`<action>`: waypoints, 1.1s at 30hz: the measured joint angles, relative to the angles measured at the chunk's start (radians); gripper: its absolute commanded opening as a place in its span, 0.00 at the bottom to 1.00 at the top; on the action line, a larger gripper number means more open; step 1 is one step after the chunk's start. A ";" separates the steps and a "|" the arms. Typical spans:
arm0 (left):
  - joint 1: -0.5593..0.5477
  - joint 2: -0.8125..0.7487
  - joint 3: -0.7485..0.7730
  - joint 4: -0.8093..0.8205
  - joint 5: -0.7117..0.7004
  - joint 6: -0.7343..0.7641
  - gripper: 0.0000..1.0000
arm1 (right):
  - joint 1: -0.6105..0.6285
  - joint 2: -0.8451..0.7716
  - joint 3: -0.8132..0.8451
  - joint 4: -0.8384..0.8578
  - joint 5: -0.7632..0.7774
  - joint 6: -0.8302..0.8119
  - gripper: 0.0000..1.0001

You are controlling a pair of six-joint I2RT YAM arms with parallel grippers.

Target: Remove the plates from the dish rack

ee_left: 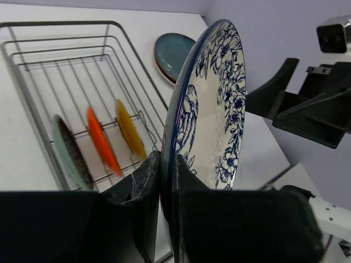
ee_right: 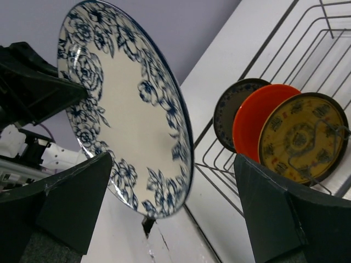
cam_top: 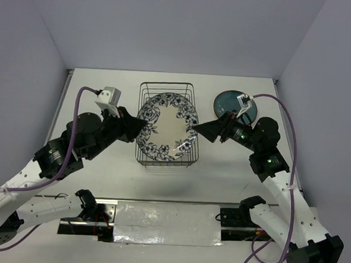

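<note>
My left gripper is shut on the rim of a large white plate with dark blue flowers, held up above the dark wire dish rack. The same plate shows in the left wrist view and in the right wrist view. My right gripper is open, its jaws wide apart at the plate's right edge. In the rack stand a small teal plate, a red-orange plate and a yellowish plate. A teal plate lies flat on the table right of the rack.
White walls close the table at the back and both sides. A pale mat lies between the arm bases at the near edge.
</note>
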 measured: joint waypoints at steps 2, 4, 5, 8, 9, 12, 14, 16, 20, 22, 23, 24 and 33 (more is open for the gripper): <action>0.000 0.011 -0.025 0.041 0.041 -0.011 0.00 | 0.015 0.008 0.000 0.024 0.000 0.012 0.95; 0.000 0.020 -0.035 0.062 0.074 -0.023 0.00 | 0.030 0.018 0.000 0.042 0.000 0.020 0.76; 0.000 0.023 -0.039 0.074 0.090 -0.031 0.00 | 0.036 0.023 0.000 0.048 0.000 0.021 0.71; 0.000 0.022 -0.049 0.111 0.116 -0.041 0.02 | 0.043 0.030 -0.002 0.056 0.000 0.022 0.55; 0.000 0.022 -0.051 0.121 0.117 -0.047 0.04 | 0.043 0.030 -0.002 0.056 0.001 0.021 0.50; 0.000 0.022 -0.057 0.136 0.099 -0.057 0.19 | 0.044 0.026 -0.002 0.058 -0.003 0.026 0.00; 0.016 0.016 -0.068 0.139 0.085 -0.080 0.44 | 0.044 0.008 -0.003 0.061 -0.011 0.043 0.00; 0.011 0.017 -0.067 0.152 0.071 -0.086 0.73 | 0.046 -0.012 -0.003 0.056 -0.002 0.034 0.00; 0.005 0.035 -0.043 0.170 0.008 -0.116 1.00 | 0.050 -0.016 -0.003 -0.039 0.065 -0.014 0.00; 0.005 0.050 -0.011 0.148 -0.049 -0.129 0.99 | 0.039 0.000 -0.003 -0.114 0.129 -0.024 0.00; 0.005 0.057 0.006 0.129 -0.078 -0.135 1.00 | 0.030 0.008 -0.003 -0.151 0.162 -0.023 0.00; 0.005 0.065 0.027 0.098 -0.115 -0.140 1.00 | 0.012 0.017 -0.003 -0.186 0.187 -0.021 0.00; 0.008 -0.023 -0.019 -0.142 -0.341 -0.105 0.99 | -0.489 0.132 -0.024 -0.224 0.213 0.102 0.00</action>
